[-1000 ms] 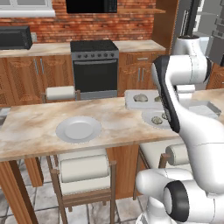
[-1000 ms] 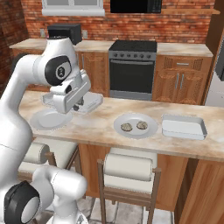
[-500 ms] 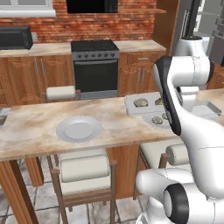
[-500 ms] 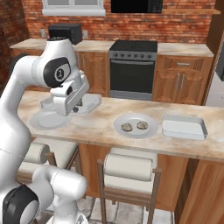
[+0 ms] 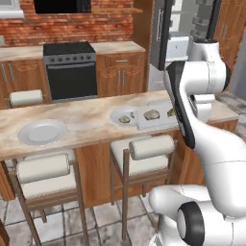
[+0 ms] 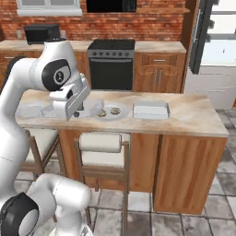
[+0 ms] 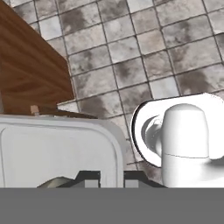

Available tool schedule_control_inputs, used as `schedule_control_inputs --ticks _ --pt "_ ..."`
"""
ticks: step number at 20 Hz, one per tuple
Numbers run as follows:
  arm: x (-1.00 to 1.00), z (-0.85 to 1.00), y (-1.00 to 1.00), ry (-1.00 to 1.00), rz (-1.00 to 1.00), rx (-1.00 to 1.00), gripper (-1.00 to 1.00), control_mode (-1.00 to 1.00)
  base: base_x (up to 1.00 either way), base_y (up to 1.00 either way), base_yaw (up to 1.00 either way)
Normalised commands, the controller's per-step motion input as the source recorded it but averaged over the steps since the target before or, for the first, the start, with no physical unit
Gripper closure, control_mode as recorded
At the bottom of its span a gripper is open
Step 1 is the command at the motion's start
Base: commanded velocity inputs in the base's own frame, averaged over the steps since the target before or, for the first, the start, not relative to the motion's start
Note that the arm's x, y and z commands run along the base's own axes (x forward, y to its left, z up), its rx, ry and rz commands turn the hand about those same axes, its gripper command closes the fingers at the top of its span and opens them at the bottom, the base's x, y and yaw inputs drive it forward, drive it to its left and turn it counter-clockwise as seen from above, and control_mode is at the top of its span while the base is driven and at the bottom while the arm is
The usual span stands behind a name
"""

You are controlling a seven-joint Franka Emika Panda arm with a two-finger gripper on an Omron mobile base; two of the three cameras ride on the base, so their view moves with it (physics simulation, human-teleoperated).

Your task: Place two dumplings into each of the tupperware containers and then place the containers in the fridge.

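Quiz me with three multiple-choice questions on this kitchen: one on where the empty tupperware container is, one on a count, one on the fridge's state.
1. Where is the empty tupperware container?
A. On the oven
B. On the counter
C. On the floor

2. How many dumplings lie on the round plate?
A. Two
B. Five
C. None

3. The fridge door is:
A. Shut
B. Missing
C. Open

Answers:
1 B: the empty tupperware container rests on the counter.
2 A: two dumplings sit on the round plate.
3 C: the fridge door stands swung out, baring the white interior.
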Motion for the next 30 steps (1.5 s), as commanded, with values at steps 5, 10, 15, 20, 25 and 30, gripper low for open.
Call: schedule_control_inputs --ticks 5,10,15,20,25,30 --pt "0.00 0.00 0.00 0.00 0.00 0.00 1.00 1.00 0.05 -1.00 -0.13" --pt "0.00 0.00 0.00 0.00 0.00 0.00 1.00 1.00 0.53 -1.00 -0.01" --pt "0.00 0.00 0.00 0.00 0.00 0.00 1.00 1.00 0.75 -1.00 0.00" --pt "0.00 0.00 0.00 0.00 0.00 0.00 1.00 1.00 0.86 -1.00 0.05" --pt "0.00 0.00 0.00 0.00 0.00 0.00 1.00 1.00 0.66 -1.00 0.16" --pt "0.00 0.00 0.00 0.00 0.00 0.00 1.00 1.00 0.57 -1.00 0.19"
